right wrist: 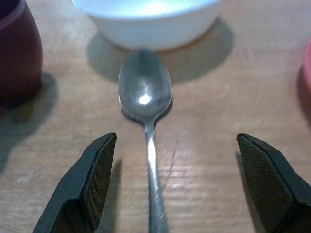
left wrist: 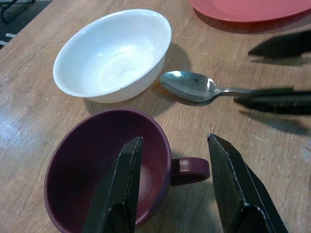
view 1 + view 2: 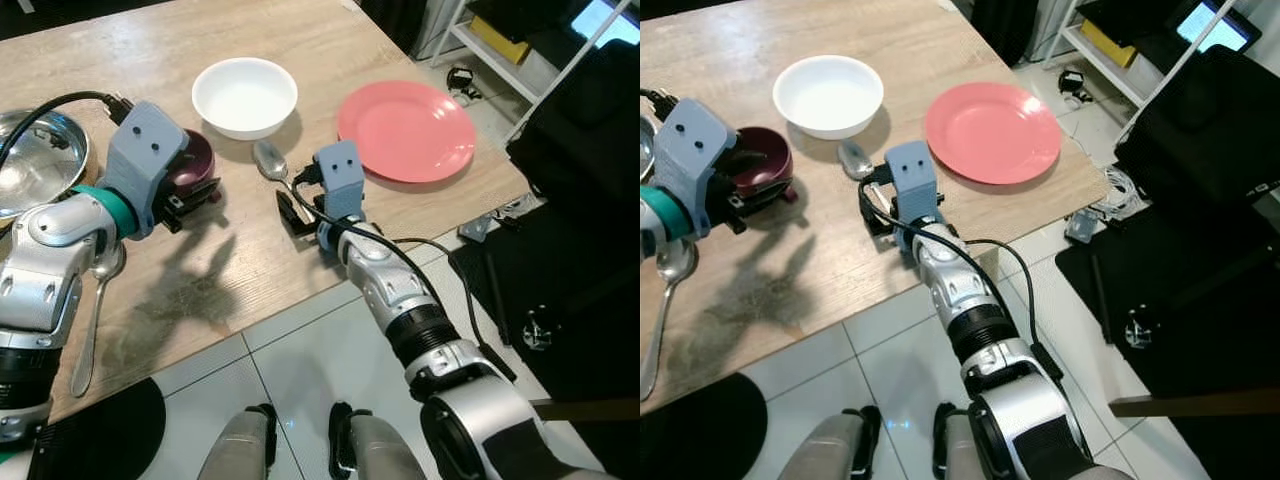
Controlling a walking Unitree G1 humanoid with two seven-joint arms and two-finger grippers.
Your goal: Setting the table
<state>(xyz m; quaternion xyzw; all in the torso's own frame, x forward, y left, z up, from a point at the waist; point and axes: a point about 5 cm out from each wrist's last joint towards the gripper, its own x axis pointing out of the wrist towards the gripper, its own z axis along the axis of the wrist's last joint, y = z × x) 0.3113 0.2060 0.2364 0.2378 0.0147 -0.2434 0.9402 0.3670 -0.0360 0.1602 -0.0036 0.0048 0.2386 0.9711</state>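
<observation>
Table fills the upper left of your head views, wooden, with everything for the setting on it. At mid-right of the frame lies the pink plate; left of it, top centre, the white bowl; at the far left edge a steel bowl, and below it a second spoon running toward the lower left. Your left gripper sits at mid-left over the mug, fingers apart, one inside the rim and one outside past the handle, not yet closed on the wall. Your right gripper is at centre frame, low over the table, fingers spread wide either side of the spoon, whose handle runs between them and whose head points at the white bowl. Judging from this, you are at the pick-up step on both sides. Next, close the right fingers squarely on the thin handle, and pinch the mug wall before lifting.
</observation>
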